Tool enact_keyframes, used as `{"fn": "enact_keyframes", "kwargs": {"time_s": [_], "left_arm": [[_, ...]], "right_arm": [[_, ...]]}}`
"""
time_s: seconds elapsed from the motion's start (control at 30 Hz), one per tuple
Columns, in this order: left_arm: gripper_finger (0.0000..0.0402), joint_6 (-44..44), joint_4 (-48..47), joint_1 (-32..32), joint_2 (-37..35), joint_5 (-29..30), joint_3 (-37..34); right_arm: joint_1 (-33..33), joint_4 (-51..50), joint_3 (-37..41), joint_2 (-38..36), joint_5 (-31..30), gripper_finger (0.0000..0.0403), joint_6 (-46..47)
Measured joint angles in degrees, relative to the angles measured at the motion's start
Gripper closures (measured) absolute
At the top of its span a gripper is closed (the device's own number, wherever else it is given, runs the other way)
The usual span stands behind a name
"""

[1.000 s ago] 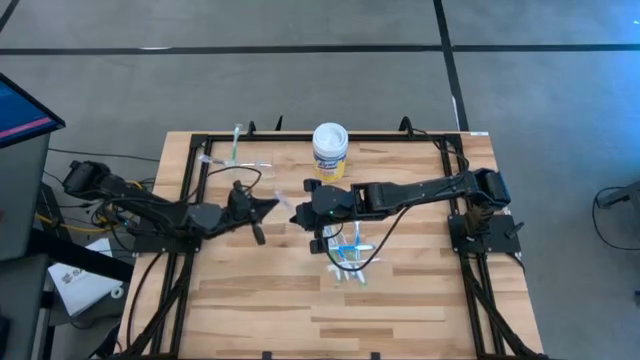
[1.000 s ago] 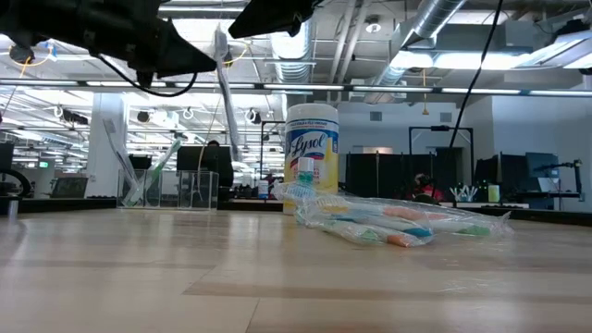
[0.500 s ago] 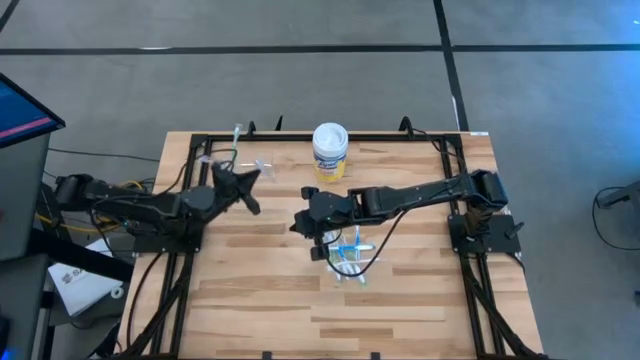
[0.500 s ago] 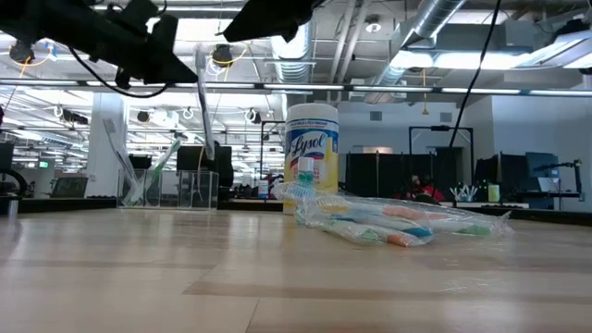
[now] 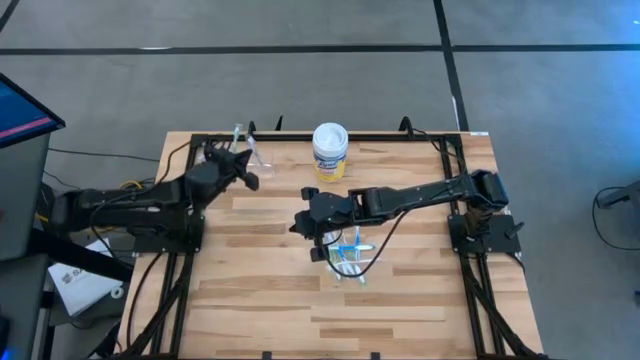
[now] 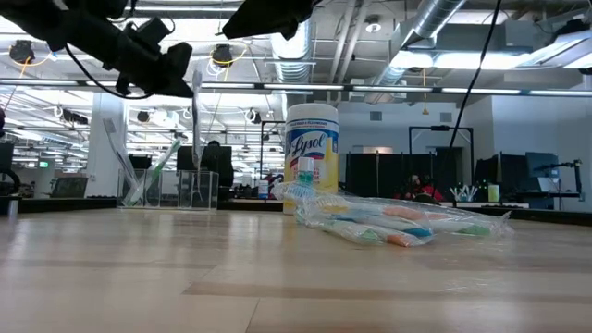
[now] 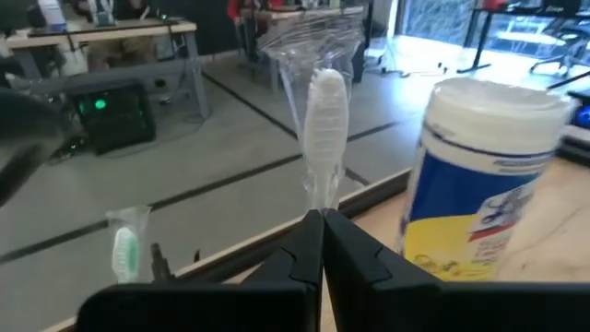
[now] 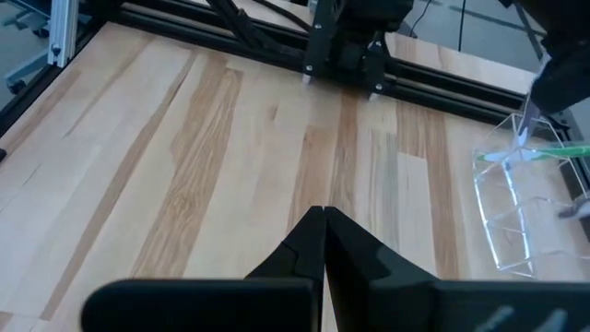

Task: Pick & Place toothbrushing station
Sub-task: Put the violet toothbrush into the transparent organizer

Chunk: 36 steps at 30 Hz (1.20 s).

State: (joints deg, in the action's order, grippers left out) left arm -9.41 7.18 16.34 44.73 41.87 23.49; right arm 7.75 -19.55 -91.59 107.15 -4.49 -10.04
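The right gripper (image 8: 323,214) shows its two dark fingers pressed together, their tips meeting above the bare wooden table (image 8: 184,157). Beyond them a black arm base (image 8: 348,41) stands on a dark rail along the table's edge. A clear plastic container (image 8: 516,207) holds a green-tipped toothbrush (image 8: 553,149).

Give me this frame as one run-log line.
left gripper: shut on wrapped toothbrush, above clear holder | right gripper: shut, empty, over bare table

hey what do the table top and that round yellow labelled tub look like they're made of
Table top: apparently wood, light planks with visible grain and seams, matte. Tub: probably plastic, with a white lid and a glossy printed yellow label wrapped around it.
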Motion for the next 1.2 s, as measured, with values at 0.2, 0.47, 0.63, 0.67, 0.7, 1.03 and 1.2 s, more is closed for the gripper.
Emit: {"fn": "enact_keyframes", "kwargs": {"time_s": [0.2, 0.47, 0.63, 0.67, 0.7, 1.03, 1.2], "left_arm": [[0.0401, -1.26, -0.13, 5.33, 2.43, -5.65, 0.04], [0.0401, -1.61, 0.04, 9.21, 7.17, -10.31, 0.04], [0.0401, -1.61, 0.21, 9.53, 9.12, -10.46, 0.04], [0.0401, -1.59, 0.23, 9.53, 9.44, -10.45, 0.04], [0.0401, -1.59, 0.22, 9.53, 9.76, -10.48, 0.04], [0.0401, -1.61, 0.37, 9.53, 13.33, -11.32, 0.02], [0.0401, -1.61, 0.58, 9.53, 14.6, -11.33, 0.02]], "right_arm": [[0.0, 0.27, 0.0, 0.0, 0.0, 0.0403, -0.09], [-0.02, 0.26, 0.0, 0.0, 0.0, 0.0403, -0.46], [-0.12, 0.94, 0.43, 0.0, 0.0, 0.0403, -0.46], [-0.3, 1.58, 0.93, -0.02, 0.0, 0.0403, -0.45], [-0.42, 1.67, 1.35, -0.02, 0.01, 0.0403, -0.43], [-1.45, 3.99, 4.21, 0.02, -0.02, 0.0403, 1.07], [-1.72, 3.96, 4.26, 0.02, 0.0, 0.0403, 1.07]]}}
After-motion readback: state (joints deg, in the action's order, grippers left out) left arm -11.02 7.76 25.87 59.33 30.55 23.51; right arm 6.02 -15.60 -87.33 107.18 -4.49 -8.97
